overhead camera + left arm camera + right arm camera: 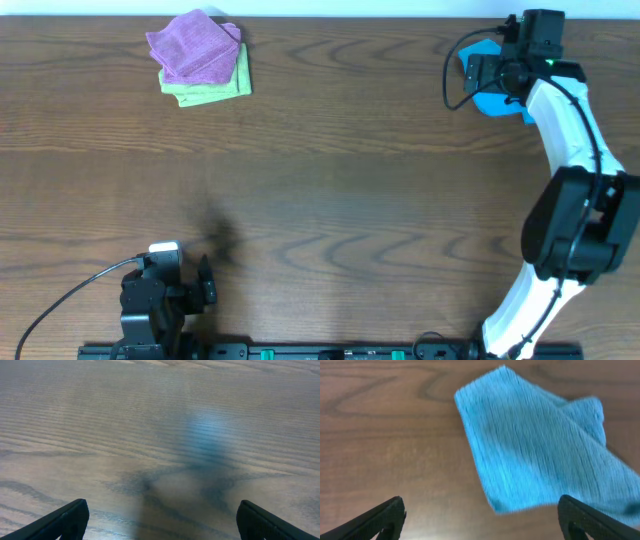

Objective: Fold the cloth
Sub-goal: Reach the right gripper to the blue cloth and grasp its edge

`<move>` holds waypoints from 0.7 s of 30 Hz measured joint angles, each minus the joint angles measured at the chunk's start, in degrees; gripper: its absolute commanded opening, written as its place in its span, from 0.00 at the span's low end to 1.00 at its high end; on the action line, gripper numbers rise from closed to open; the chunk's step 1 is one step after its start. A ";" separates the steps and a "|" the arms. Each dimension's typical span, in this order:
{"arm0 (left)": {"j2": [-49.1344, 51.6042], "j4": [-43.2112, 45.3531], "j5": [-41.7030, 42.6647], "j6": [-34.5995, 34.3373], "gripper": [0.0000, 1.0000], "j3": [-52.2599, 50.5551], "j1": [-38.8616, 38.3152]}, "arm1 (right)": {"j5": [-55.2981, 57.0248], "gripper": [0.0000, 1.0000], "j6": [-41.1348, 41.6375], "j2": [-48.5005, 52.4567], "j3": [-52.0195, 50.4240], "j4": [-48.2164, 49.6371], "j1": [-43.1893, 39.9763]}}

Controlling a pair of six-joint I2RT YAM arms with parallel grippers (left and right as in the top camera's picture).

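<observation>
A dark brown table (pixel 330 190) with bold, looping wood grain fills the overhead view. A thin pale strip (pixel 300 8) runs beyond the table's far edge; whether it is wall or floor cannot be told. A black rail (pixel 300 352) lies along the table's near edge. Soft, even light falls on the tabletop, leaving a blurred dark shadow (pixel 220 238) toward the table's near left corner. Seen close from the left wrist, the wood has a dull satin finish and a faint bluish sheen (pixel 210 435).
</observation>
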 measured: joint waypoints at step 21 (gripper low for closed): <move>0.00 0.00 0.00 0.00 0.95 0.00 0.00 | -0.35 0.93 0.04 10.78 0.20 3.50 -2.60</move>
